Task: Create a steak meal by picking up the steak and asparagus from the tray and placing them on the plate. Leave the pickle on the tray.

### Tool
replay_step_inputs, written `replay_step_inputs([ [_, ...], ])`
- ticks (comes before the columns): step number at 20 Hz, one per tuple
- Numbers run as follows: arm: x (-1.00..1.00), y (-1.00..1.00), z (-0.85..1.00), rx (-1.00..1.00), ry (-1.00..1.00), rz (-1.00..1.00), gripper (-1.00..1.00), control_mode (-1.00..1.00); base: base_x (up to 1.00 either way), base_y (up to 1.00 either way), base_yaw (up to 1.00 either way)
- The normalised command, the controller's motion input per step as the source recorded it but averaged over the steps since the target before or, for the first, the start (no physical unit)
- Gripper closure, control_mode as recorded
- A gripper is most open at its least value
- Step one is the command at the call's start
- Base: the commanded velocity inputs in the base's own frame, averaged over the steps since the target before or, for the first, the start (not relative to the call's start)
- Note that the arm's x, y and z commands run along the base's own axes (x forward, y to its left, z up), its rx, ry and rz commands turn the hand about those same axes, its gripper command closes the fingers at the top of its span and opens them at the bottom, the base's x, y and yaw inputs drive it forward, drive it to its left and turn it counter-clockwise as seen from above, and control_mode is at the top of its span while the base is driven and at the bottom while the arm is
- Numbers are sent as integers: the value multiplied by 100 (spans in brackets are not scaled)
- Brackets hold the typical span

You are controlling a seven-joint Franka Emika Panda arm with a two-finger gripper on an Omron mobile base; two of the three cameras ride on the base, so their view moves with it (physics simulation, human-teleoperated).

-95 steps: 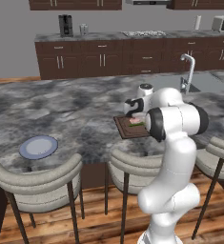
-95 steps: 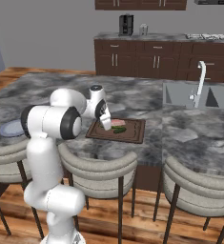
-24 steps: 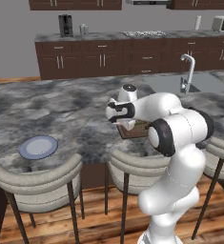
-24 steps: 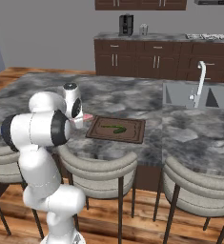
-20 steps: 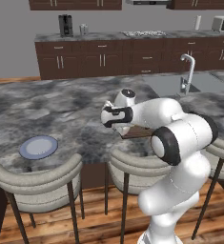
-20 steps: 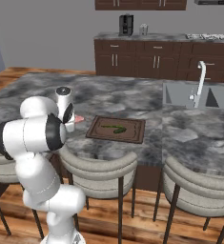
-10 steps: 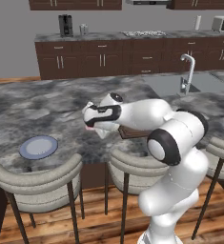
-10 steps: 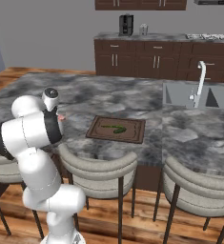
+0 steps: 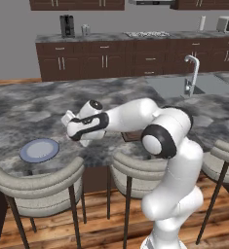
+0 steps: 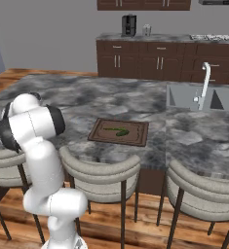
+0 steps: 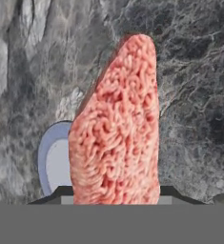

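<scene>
Hand (image 9: 73, 127) reached out over the marble bench (image 9: 18, 109), up and to the right of the plate (image 9: 39, 150), not yet over it. Fingers partly closed on the steak (image 11: 117, 128), held lifted in the air. Seen through the hand camera: steak standing upright between the two finger tips, pink and grainy, with part of the plate (image 11: 54, 162) visible just behind its left lower side. Plate lying near the front edge of the bench, left of the hand. Tray (image 10: 119, 132) well apart from the plate, far to the right on the bench. Pickle (image 10: 122, 132) and asparagus (image 10: 113, 129) lying on the tray, close together.
</scene>
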Motion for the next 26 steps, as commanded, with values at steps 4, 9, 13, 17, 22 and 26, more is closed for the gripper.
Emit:
replay_step_inputs([
  [4, 12, 97, 0, -8, 0, 8, 100, -100, 0, 0, 0],
  [9, 11, 75, -9, -8, 0, 8, 100, -100, 0, 0, 0],
  [13, 20, 61, -24, -5, 0, 8, 100, -100, 0, 0, 0],
  [17, 36, 50, -28, -3, 1, 6, 100, -100, 0, 0, 0],
  [22, 46, 42, -29, -3, 0, 2, 100, -100, 0, 0, 0],
  [26, 51, 24, -28, -2, 0, 0, -100, -100, 0, 0, 0],
])
